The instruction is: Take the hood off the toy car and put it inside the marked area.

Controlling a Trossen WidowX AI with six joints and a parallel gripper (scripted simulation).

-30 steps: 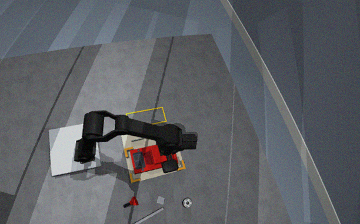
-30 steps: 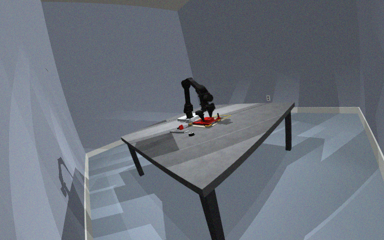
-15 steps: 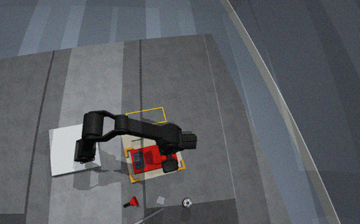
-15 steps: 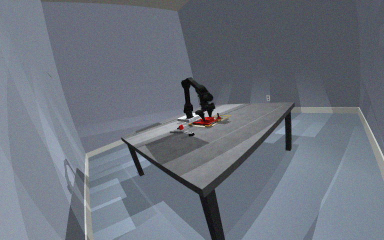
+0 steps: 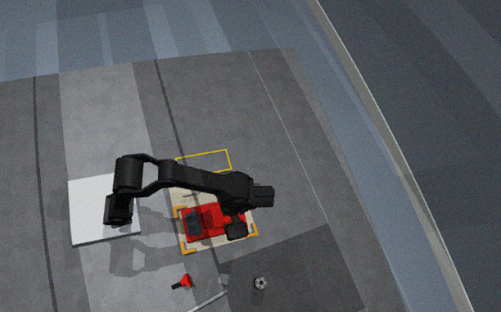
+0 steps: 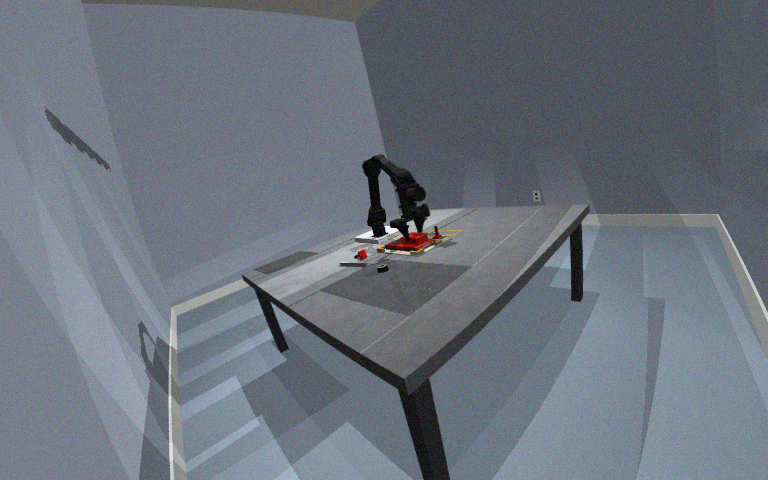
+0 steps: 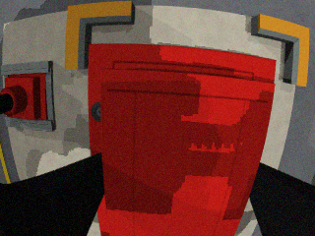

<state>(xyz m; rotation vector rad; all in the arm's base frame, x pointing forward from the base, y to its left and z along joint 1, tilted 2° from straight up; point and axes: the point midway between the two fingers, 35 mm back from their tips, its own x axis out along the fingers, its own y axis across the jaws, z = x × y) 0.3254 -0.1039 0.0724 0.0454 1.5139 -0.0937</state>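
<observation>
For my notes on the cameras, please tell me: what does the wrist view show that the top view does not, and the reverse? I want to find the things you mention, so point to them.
Only wrist: a red piece with a black stem (image 7: 27, 95), in a grey frame on the pale board; both fingers at the hood's sides.

Only top: the white plate (image 5: 84, 210), the grey bar (image 5: 203, 303) and the metal ring (image 5: 255, 285).

Both: the red hood (image 5: 222, 217) (image 7: 153, 147), the pale board (image 5: 219, 247) (image 7: 197, 27) and its orange corners (image 5: 186, 250) (image 7: 74, 36).
</observation>
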